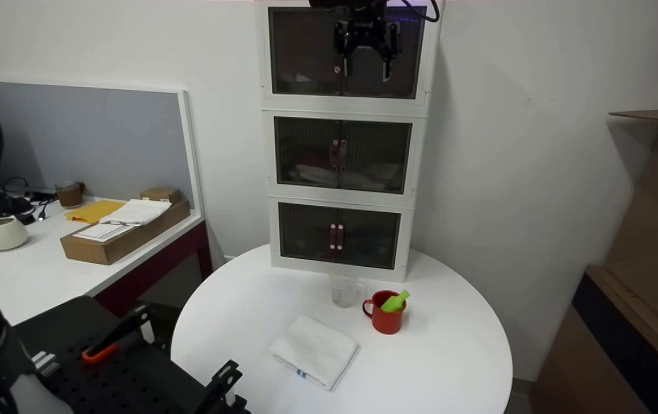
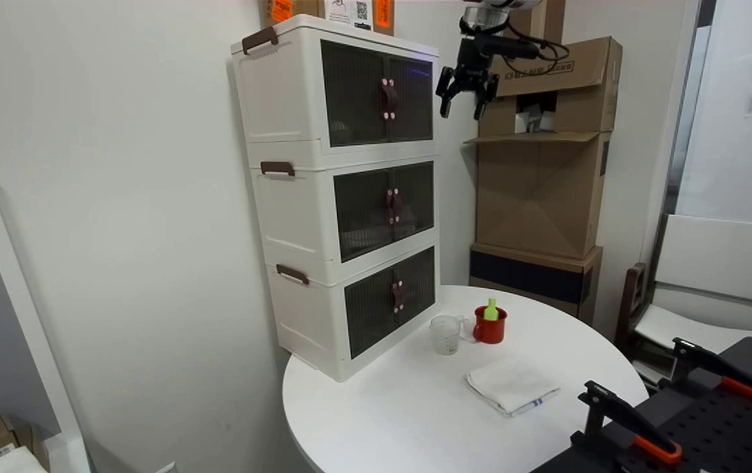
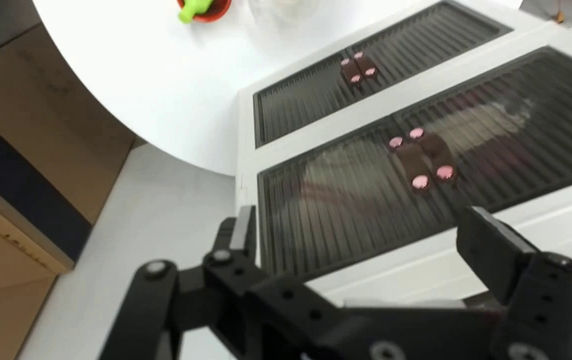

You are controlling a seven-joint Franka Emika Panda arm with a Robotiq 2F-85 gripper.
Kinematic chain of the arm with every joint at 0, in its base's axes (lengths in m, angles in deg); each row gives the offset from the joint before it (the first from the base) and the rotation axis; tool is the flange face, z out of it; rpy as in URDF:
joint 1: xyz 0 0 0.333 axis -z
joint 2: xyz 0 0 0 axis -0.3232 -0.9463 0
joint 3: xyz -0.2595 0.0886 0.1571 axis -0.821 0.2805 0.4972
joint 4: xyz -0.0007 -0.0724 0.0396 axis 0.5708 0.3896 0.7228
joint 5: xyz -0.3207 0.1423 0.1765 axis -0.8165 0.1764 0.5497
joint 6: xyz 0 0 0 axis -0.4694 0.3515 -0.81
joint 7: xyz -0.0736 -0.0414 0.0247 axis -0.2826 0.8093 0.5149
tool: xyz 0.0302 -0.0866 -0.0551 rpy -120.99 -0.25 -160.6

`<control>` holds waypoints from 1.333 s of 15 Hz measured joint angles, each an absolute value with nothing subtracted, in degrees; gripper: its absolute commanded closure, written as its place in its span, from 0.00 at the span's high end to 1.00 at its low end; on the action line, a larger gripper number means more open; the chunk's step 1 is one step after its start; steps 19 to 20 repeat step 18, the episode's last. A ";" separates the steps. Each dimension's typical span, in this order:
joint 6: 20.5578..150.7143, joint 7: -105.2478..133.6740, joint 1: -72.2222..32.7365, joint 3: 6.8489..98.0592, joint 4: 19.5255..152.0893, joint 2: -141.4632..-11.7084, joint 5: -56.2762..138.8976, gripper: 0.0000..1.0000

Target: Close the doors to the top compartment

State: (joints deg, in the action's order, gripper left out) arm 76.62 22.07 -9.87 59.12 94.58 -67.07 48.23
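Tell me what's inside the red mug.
A bright green object sticks out of the red mug; its lower end, and anything else that may lie deeper, is hidden from view.

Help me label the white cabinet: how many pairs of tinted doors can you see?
3 pairs, stacked on the cabinet: the doors of the top compartment, the middle pair below, and the lowest pair nearest the table. Any behind would be hidden.
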 measured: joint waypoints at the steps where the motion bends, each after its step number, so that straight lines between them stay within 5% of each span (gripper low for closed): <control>1: 76.20 22.07 -10.50 59.08 97.93 -64.96 49.00 1.00; 12: 79.09 7.79 -19.47 61.37 130.99 -46.78 42.44 1.00; 20: 79.00 7.79 -19.78 61.35 133.44 -44.71 42.80 1.00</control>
